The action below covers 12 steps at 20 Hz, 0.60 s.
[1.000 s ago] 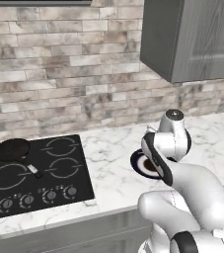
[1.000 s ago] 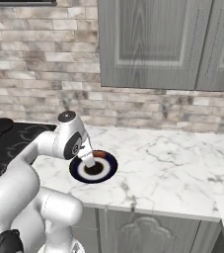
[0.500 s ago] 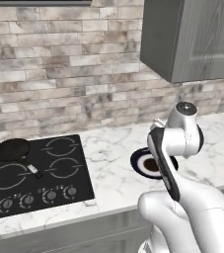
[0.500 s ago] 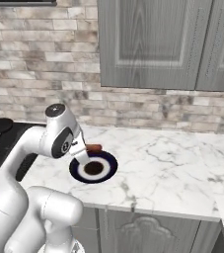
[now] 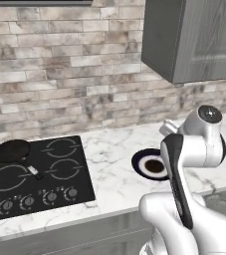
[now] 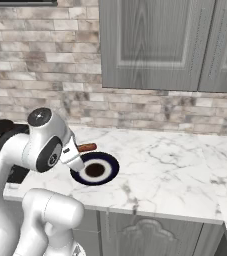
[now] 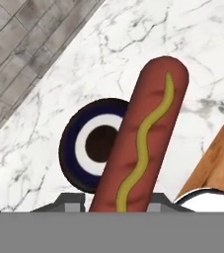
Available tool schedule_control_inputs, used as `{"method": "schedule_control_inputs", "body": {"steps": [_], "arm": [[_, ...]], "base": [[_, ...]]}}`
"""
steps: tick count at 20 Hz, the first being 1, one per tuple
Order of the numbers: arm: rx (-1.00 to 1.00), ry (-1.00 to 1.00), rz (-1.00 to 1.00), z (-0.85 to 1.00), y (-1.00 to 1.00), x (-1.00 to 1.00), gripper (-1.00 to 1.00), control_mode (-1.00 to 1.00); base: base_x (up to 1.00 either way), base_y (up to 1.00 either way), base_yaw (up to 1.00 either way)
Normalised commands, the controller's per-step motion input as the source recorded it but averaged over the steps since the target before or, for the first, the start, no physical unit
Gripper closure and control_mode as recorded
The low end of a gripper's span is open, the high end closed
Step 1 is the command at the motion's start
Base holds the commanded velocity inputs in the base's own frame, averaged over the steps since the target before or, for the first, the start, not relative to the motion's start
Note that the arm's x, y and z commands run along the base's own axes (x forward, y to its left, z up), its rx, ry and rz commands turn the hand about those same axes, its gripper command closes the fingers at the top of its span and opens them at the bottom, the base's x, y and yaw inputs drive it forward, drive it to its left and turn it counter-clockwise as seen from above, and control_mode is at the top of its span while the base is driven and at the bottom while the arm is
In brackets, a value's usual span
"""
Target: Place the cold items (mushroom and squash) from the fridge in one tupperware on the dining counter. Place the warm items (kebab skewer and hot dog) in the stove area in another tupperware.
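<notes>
- The gripper (image 7: 117,206) pinches the hot dog (image 7: 141,139) near its lower end; in the hand view the sausage rises from between the 2 fingertips and sticks far out beyond them, with the yellow mustard stripe facing the camera.
- The hold sits low on a long, round body, so I judge it can pivot or slide out if the arm swings fast or stops hard; a drop from here would put it on the desk (image 7: 133,44) or back onto the plate (image 7: 79,148).
- In the right base view the free end of the hot dog (image 6: 87,147) pokes out beside the white wrist, just above the far rim of the plate (image 6: 107,172). A low sideways move could clip that rim and twist the sausage in the grip.
- A wooden piece (image 7: 217,160) shows at the right edge of the hand view, near the hot dog; I cannot tell what it is, but a sweep that way could knock it.
- The stove (image 5: 35,174), with a dark pan (image 5: 11,151) on it, lies to the left of the plate (image 5: 152,164) on the same desk; a carry across it risks brushing the pan handle.
- No tupperware is visible here, so the carry may be long, giving a loose hold more time to slip.
</notes>
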Motion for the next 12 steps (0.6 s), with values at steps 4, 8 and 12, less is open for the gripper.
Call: {"method": "schedule_control_inputs", "body": {"steps": [4, 8, 12], "arm": [[-0.03, -0.12, 0.15, 0.44, 0.08, -0.61, 1.00, -1.00], [-0.01, -0.04, 0.05, 0.12, 0.01, -0.16, 1.00, 1.00], [0.00, 0.00, 0.00, 0.00, 0.00, 0.00, 1.00, 1.00]], "base": [[0.00, 0.00, 0.00], [-0.51, 0.04, 0.15], [-0.85, 0.01, 0.17]]}}
